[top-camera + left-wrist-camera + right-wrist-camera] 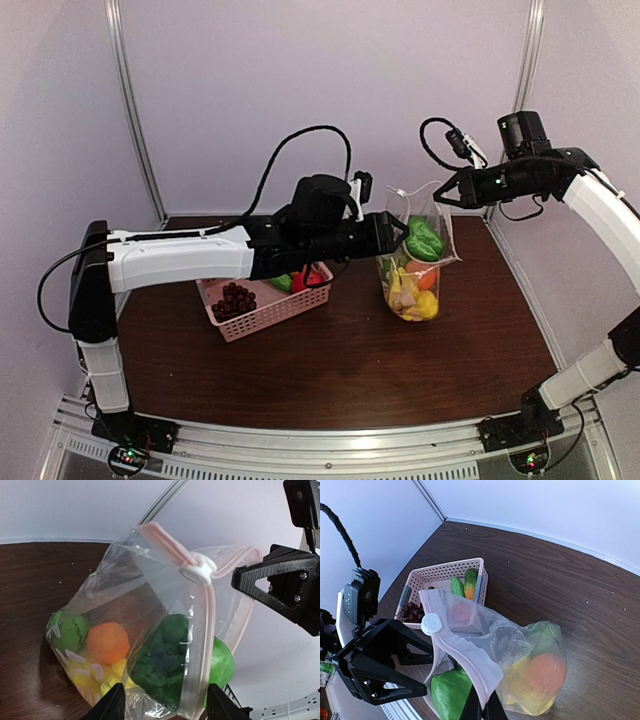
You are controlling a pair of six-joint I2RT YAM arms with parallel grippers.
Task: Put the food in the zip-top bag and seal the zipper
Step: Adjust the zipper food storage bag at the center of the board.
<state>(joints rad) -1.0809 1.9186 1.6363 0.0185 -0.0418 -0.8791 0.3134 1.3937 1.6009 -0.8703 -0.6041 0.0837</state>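
Observation:
The zip-top bag (415, 285) stands upright on the table with its mouth open. It holds an orange (107, 642), yellow fruit (520, 677) and a striped green piece (67, 630). A green pepper (425, 240) sits in the mouth, partly behind the bag wall (165, 660). My left gripper (398, 232) is open, and its fingertips (112, 705) flank the pepper without closing on it. My right gripper (443, 195) is shut on the pinkish zipper strip (470, 655) and holds the bag's top edge up. The white slider (198, 570) sits partway along the strip.
The pink lattice basket (270, 312) stands left of the bag, under my left arm. It holds dark grapes (235, 300), a cucumber (456, 586), a green-orange piece (470, 577) and something red (305, 278). White walls close in the back and the sides.

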